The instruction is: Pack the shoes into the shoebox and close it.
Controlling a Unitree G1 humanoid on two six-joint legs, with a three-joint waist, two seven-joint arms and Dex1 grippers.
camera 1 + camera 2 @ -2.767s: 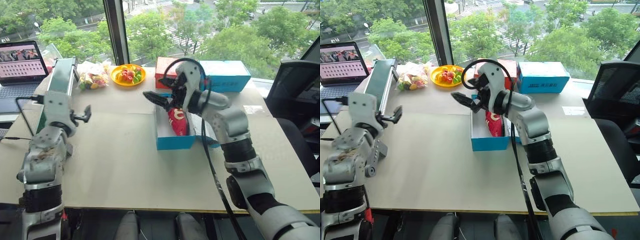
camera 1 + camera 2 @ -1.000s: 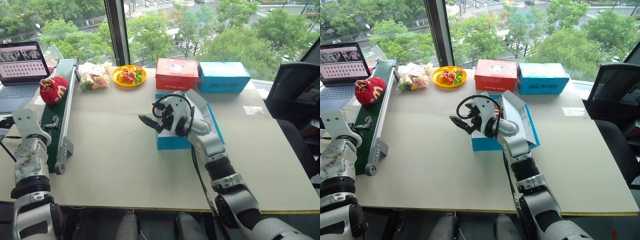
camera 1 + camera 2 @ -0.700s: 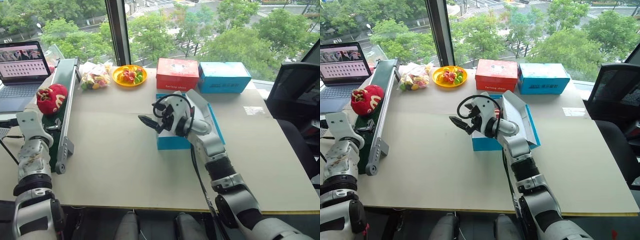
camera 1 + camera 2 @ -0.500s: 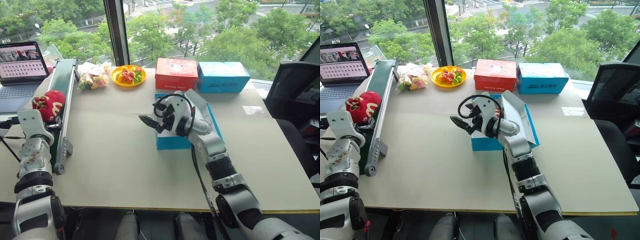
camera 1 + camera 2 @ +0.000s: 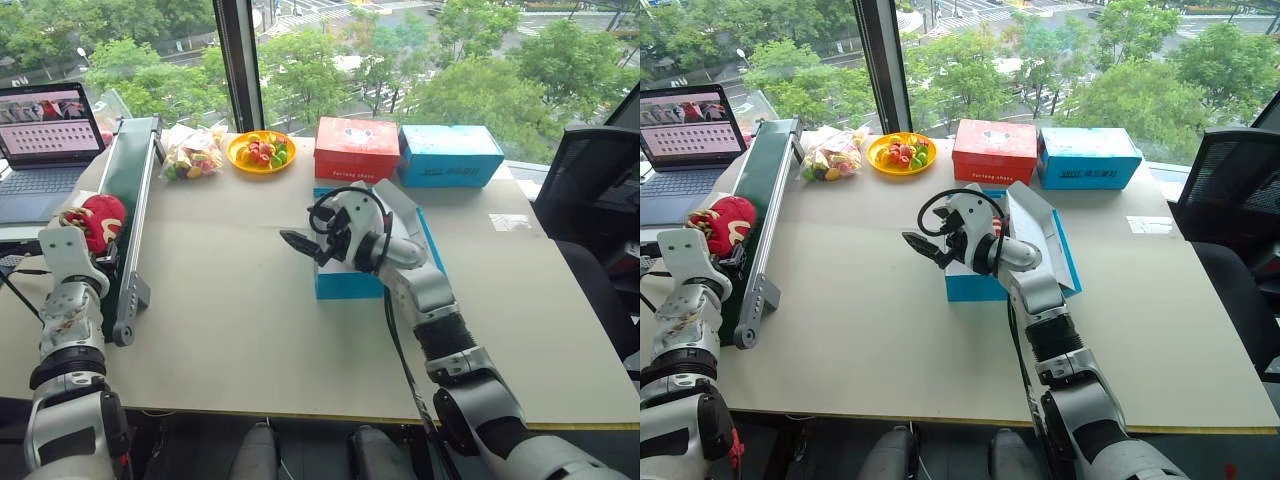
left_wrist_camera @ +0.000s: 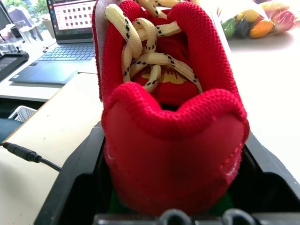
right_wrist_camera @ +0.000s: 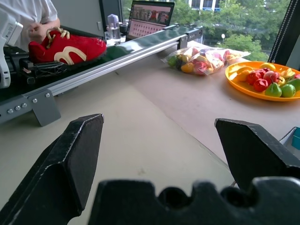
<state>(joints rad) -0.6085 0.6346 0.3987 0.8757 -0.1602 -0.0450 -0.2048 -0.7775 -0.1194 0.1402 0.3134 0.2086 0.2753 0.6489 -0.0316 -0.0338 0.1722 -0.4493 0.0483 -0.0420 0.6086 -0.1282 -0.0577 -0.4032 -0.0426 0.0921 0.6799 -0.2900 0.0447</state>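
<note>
At the left edge of the head views, a red shoe with yellow laces lies on the green belt of a conveyor that runs along the left side of the counter. The left claw sits right at this shoe; in its wrist view the shoe's heel sits between the two black fingers, with the laced opening facing away, but whether the fingers press on the fabric or only stand around it I cannot tell. Near the centre of the frame, the blue shoebox stands on the counter with its lid raised and leaning toward the right; a sliver of red, a second shoe, shows inside it behind the right arm. The right claw hangs just left of the box, above the bare counter, its fingers spread wide and holding nothing. In the upper middle of the frame, by the window, a red box and a blue box stand side by side, with a yellow plate of toy fruit and a bag of toy fruit and vegetables to their left. A laptop stands open in the upper left corner. In the right wrist view a person's hand shows in the background behind the shoe.
</note>
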